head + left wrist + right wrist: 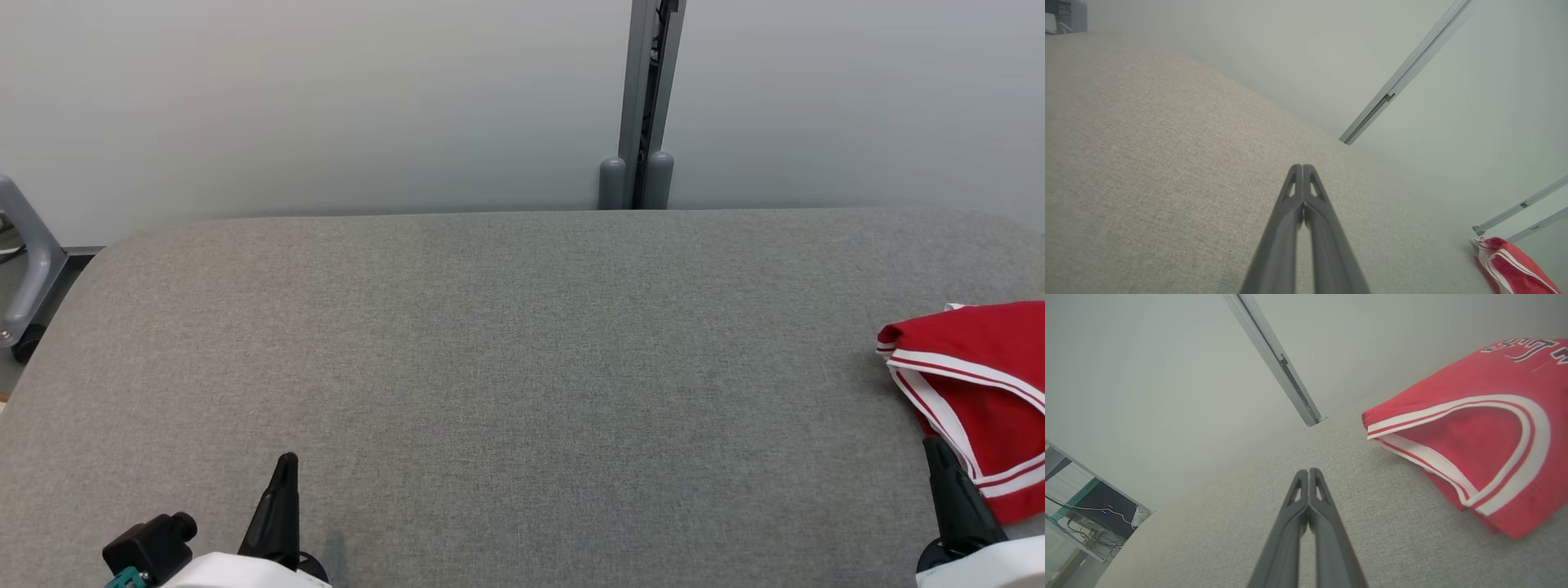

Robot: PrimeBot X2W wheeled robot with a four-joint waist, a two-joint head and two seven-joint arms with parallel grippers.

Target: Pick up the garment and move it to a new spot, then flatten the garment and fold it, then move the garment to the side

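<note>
The garment (984, 392) is a red sleeveless jersey with white and red trim, lying folded at the right edge of the grey table (506, 367). The right wrist view has the garment (1486, 433) at its right, an armhole facing the camera. It appears small in the left wrist view, the garment (1511, 269) at the lower right corner. My right gripper (931, 445) is shut and empty, its tip beside the jersey's near left edge. My left gripper (286, 461) is shut and empty over bare table at the lower left. Both pairs of fingertips meet in the wrist views: left gripper (1302, 166), right gripper (1308, 471).
A pale wall stands behind the table, with a grey vertical post (645, 106) at the back centre. A grey wheeled frame (24, 269) stands off the table's left end. A shelf with cables (1090, 506) lies beyond the table in the right wrist view.
</note>
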